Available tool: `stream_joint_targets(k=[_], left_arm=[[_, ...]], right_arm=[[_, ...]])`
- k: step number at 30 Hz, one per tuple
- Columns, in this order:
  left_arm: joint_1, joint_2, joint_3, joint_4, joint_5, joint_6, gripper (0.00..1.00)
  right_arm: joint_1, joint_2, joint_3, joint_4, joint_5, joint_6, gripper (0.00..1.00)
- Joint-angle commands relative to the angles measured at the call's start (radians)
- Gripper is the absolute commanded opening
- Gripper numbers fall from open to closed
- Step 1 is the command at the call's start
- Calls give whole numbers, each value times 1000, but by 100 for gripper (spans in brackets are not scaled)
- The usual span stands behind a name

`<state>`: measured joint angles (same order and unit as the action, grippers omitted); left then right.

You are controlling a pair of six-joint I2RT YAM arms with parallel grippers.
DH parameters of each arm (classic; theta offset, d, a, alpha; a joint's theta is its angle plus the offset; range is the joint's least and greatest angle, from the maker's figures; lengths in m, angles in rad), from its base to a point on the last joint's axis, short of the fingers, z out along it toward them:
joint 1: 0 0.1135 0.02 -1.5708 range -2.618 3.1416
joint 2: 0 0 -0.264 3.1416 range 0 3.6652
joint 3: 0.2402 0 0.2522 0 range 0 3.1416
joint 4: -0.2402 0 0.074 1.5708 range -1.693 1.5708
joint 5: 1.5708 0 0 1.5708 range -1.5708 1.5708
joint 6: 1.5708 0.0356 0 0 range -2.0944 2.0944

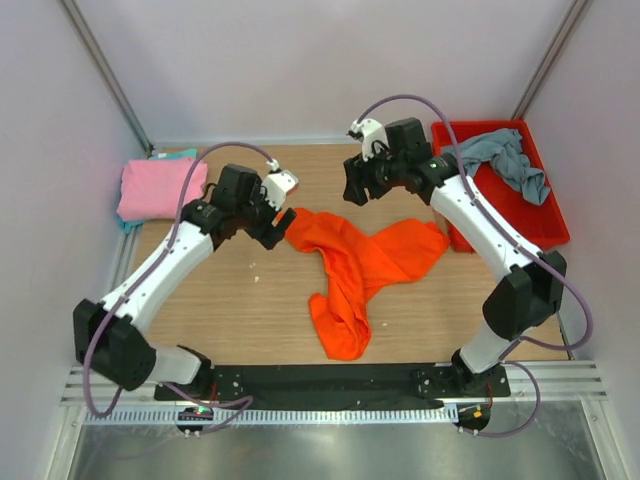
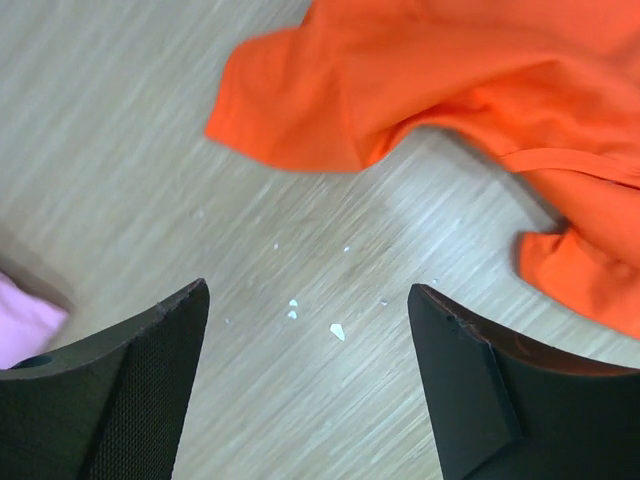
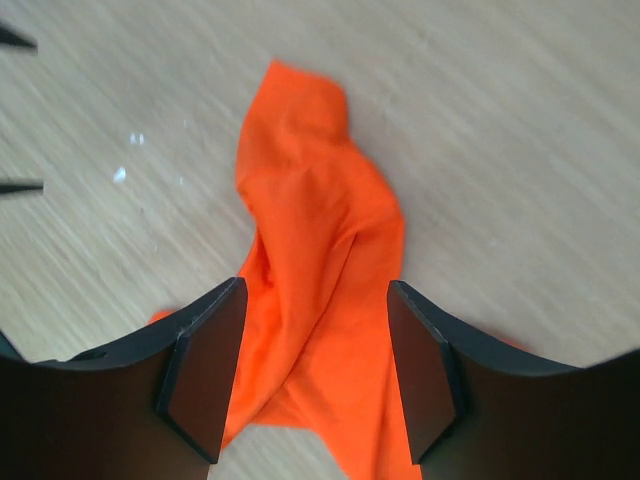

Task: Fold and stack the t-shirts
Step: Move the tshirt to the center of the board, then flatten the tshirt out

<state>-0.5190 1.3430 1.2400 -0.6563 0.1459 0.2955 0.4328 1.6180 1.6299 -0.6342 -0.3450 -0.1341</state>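
A bright orange t-shirt (image 1: 355,265) lies crumpled in the middle of the table. It also shows in the left wrist view (image 2: 470,110) and the right wrist view (image 3: 320,260). A pink shirt (image 1: 155,187) lies folded at the far left on a teal one (image 1: 180,154), whose edge peeks out. A grey-blue shirt (image 1: 505,160) lies bunched in the red bin (image 1: 545,225). My left gripper (image 1: 278,228) is open and empty over bare wood just left of the orange shirt. My right gripper (image 1: 356,188) is open and empty above the orange shirt's far part.
The red plastic bin stands at the far right. Small white specks (image 2: 335,330) lie on the wood below the left gripper. Grey walls close the table on three sides.
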Motion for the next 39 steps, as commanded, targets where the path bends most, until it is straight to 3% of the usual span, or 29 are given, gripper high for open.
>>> stream_joint_targets(k=[1,7,13,22,31,35,39], left_arm=[[98,104,-16,144,98,-120,80],[266,349,121,104,348,-245,70],[320,517,231,141,368,-352,67],[333,778,432,101,351,-364,57],[341,837,460,95,313,-397,55],[340,866,466,93,348,-415,44],[340,890,483,83,383,-435,40]], right_arm=[[12,-21,-5,-36,-3,-10,64],[115,-32,-53,-38,58,-65,64],[176,-53,-91,-44,55,-79,63],[176,-148,-182,-27,98,-111,64],[176,-222,-239,-16,126,-125,64],[176,-231,-263,-1,132,-122,64],[176,-231,-274,10,139,-121,64]])
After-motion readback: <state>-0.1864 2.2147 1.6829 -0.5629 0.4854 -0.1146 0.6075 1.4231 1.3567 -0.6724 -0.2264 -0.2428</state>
